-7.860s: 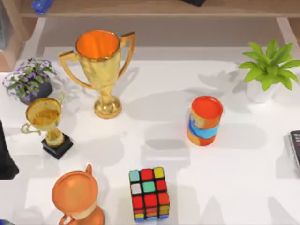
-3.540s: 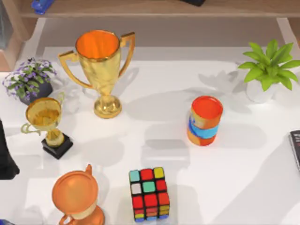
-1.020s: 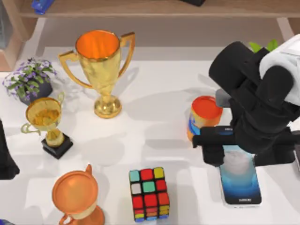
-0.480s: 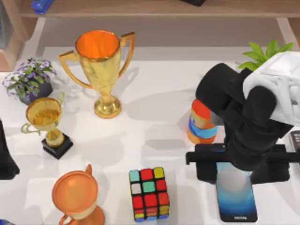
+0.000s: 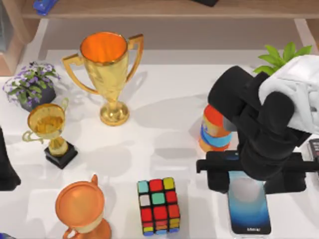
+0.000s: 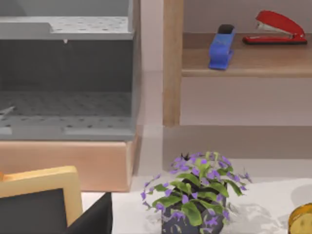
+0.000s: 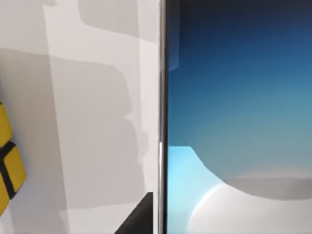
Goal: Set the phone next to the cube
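The cube [image 5: 159, 205], a black-framed puzzle cube with coloured squares, stands near the table's front edge. The phone [image 5: 248, 206], white-rimmed with a blue-to-white screen, is held above the table to the cube's right with a gap of bare table between them. My right gripper [image 5: 249, 184] is low over the phone's far end, shut on it, one finger on each long side. The right wrist view shows the phone's screen [image 7: 234, 97] up close, a dark fingertip [image 7: 141, 222] against its rim and a yellow corner of the cube [image 7: 7, 165]. My left arm [image 5: 6, 169] is parked at the left edge.
An orange-and-blue striped cylinder [image 5: 214, 132] stands just behind the phone. A large gold trophy [image 5: 107, 74], a small gold trophy [image 5: 50, 132] and an orange cup [image 5: 80, 206] occupy the left half. A green plant [image 5: 284, 55] and a dark slab [image 5: 314, 149] sit far right.
My right arm came in from the right carrying the phone. Over the last second it moved the phone only very slightly leftward, closer to the cube.
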